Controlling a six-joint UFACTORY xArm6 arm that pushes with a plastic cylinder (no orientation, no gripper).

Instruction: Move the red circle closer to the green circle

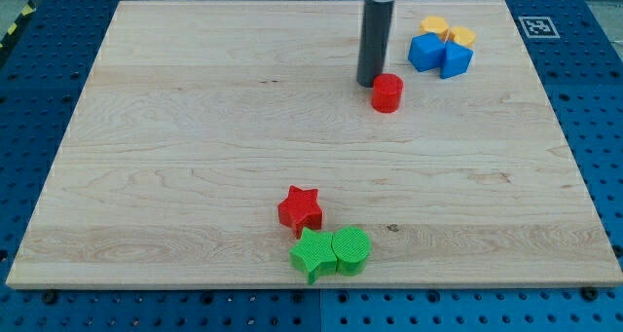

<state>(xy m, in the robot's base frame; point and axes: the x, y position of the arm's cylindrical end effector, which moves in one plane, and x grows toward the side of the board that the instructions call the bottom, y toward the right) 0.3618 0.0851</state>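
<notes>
The red circle (386,92) stands on the wooden board in the upper right part of the view. My tip (370,83) is just to its upper left, touching or nearly touching it. The green circle (351,250) sits near the view's bottom, right of centre, far below the red circle. It touches a green star (312,254) on its left.
A red star (300,209) sits just above the green star. Two blue blocks (439,55) and two yellow blocks (447,30) cluster at the view's top right. The board's edge (311,286) runs close below the green blocks.
</notes>
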